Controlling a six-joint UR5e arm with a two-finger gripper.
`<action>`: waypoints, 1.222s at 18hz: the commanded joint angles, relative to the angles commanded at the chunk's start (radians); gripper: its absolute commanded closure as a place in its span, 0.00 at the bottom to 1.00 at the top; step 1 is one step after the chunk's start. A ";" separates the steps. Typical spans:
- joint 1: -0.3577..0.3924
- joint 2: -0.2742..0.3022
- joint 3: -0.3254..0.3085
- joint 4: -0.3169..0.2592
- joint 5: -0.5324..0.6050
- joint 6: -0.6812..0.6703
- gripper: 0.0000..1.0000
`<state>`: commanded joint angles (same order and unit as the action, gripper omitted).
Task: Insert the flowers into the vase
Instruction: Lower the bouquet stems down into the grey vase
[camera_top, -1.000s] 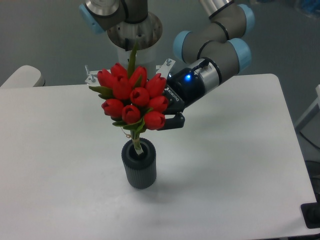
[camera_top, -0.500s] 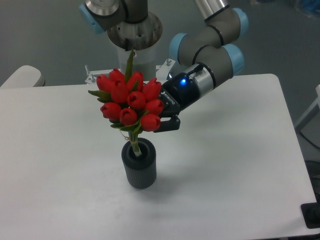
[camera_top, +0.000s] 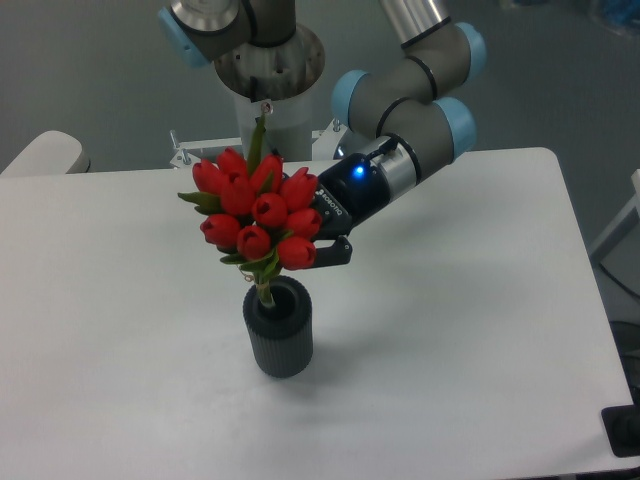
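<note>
The flowers (camera_top: 257, 208) stand nearly upright, heads up, stems entering the vase (camera_top: 279, 327) at the white desk's (camera_top: 470, 330) centre. At their 3 o'clock, the gripper (camera_top: 322, 250); whether its fingers grip them, I cannot tell. Grey floor lies behind.

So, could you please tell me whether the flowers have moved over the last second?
Yes. The flowers, held by the tool, have shifted slightly left relative to the vase, which has stayed put; the stems remain in its mouth.
</note>
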<state>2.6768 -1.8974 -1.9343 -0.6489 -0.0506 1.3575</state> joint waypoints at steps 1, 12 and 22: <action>0.003 -0.005 0.000 0.000 0.000 0.005 0.68; 0.017 -0.055 -0.069 0.000 0.002 0.110 0.68; 0.020 -0.120 -0.086 -0.002 0.005 0.190 0.66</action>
<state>2.6967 -2.0172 -2.0203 -0.6504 -0.0460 1.5478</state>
